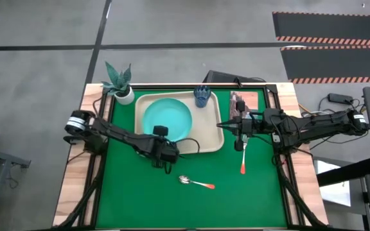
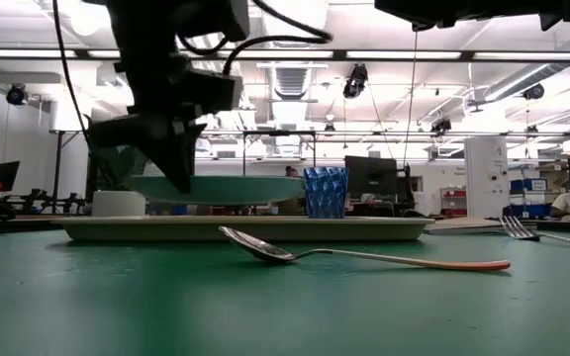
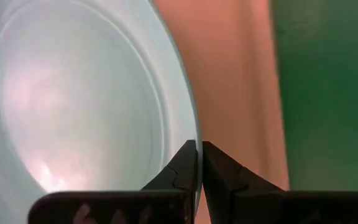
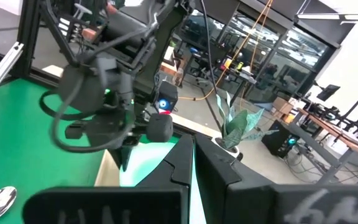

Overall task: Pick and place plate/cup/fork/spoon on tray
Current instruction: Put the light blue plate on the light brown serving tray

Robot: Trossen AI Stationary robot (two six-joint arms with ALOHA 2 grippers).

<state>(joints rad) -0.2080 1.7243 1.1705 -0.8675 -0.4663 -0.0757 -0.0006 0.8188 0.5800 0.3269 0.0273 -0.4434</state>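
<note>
We pinch the rim of the one round turquoise plastic plate point(image 1: 166, 119) in our closed left hand point(image 1: 166, 168), seemingly to settle it on the one beige rectangular plastic tray point(image 1: 211, 138) beside the one blue translucent cup point(image 1: 202, 96), while our right hand point(image 1: 238, 142) hovers closed and empty above the one red-handled metal fork point(image 1: 243, 160), and the one orange-handled spoon point(image 1: 195, 183) waits on the green counter point(image 1: 236, 199).

No lettering, label, brand, number or sign can be read in any view.

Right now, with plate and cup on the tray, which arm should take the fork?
Probably the right. Its hand hangs by the tray's right edge, high above the fork on the mat. The left hand is shut on the plate's rim, nearer the spoon.
</note>
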